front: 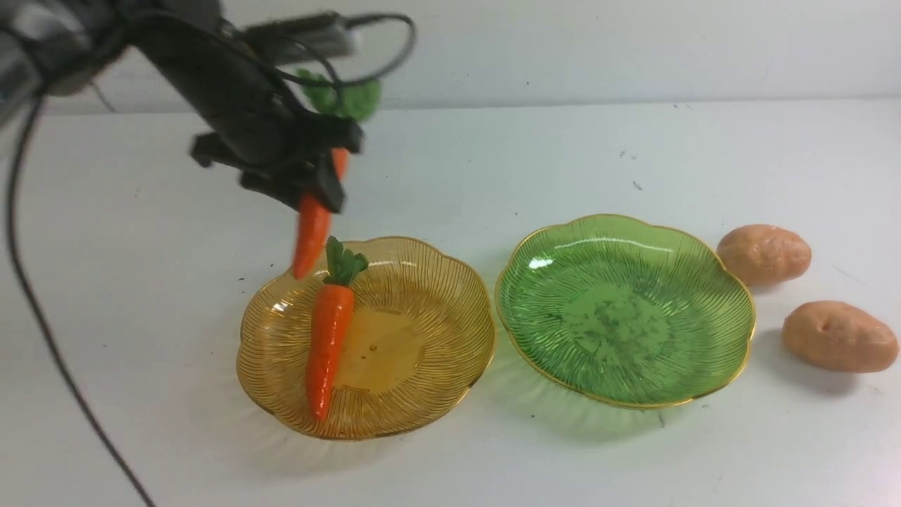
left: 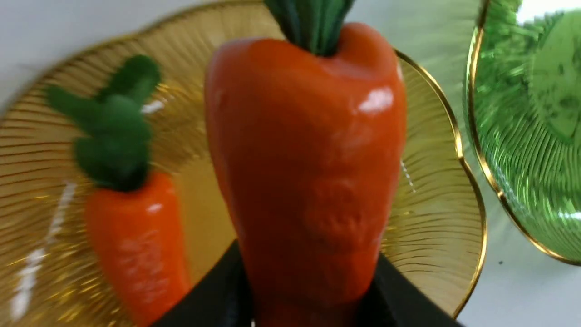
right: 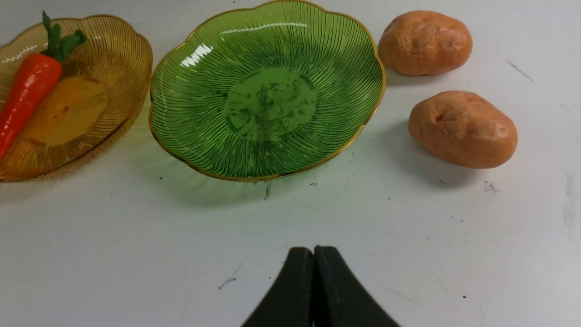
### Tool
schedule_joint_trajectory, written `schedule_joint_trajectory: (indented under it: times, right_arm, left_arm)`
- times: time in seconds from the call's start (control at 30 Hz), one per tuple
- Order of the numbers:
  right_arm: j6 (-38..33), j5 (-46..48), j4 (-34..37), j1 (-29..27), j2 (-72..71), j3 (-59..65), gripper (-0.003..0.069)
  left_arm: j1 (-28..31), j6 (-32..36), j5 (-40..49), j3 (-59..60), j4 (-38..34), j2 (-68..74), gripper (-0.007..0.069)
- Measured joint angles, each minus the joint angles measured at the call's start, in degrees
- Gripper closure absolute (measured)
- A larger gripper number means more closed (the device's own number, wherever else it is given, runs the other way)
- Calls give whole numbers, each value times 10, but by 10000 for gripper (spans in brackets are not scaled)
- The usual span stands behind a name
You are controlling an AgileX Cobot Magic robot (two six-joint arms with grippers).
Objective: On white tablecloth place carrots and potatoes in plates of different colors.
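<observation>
Left gripper: clamped on held carrot, tip down, above far-left rim of amber plate; second carrot lying inside that plate; green plate just right of it; far potato and near potato on white tablecloth, right of green plate; right gripper: fingers pressed together, holding nothing.

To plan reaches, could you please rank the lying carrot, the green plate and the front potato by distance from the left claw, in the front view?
1. The lying carrot, in the amber plate, just beneath the left claw, which grips the second carrot.
2. The green plate, centre-right.
3. The front potato, far right.
</observation>
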Motion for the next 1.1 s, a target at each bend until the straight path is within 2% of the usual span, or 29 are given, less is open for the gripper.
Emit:
schedule_joint_trajectory:
  times: [0.13,0.33,0.4,0.5,0.6,0.67,0.7,0.77,0.8,0.83,0.9,1.1]
  right_arm:
    - [0,0,1,0,0,0,674]
    - [0,-3,2,0,0,0,674]
    - [6,-5,2,0,5,-2,674]
    - [29,-5,-7,0,23,-7,674]
    - [63,2,-34,0,61,-18,674]
    - [91,7,-71,0,127,-32,674]
    - [91,7,-74,0,133,-32,674]
    - [110,10,-93,0,176,-45,674]
    - [122,15,-102,0,214,-60,674]
    - [132,18,-107,0,247,-75,674]
    - [144,25,-110,0,312,-108,674]
    - [158,22,-136,0,493,-211,674]
  left_arm:
    - [-31,7,0,0,3,42,302]
    - [-37,8,0,1,23,65,86]
    - [-37,8,0,-2,33,65,55]
    - [-37,7,-1,-4,49,58,47]
    - [-37,5,-1,-5,70,38,102]
    - [-37,4,-1,-5,89,-5,256]
    - [-37,4,-1,-4,90,-5,256]
    - [-36,7,-1,4,94,-39,384]
    - [-33,17,-1,18,95,-76,509]
    - [-32,30,0,43,96,-107,572]
    - [-25,49,0,95,96,-163,614]
    - [-3,65,3,214,103,-240,625]
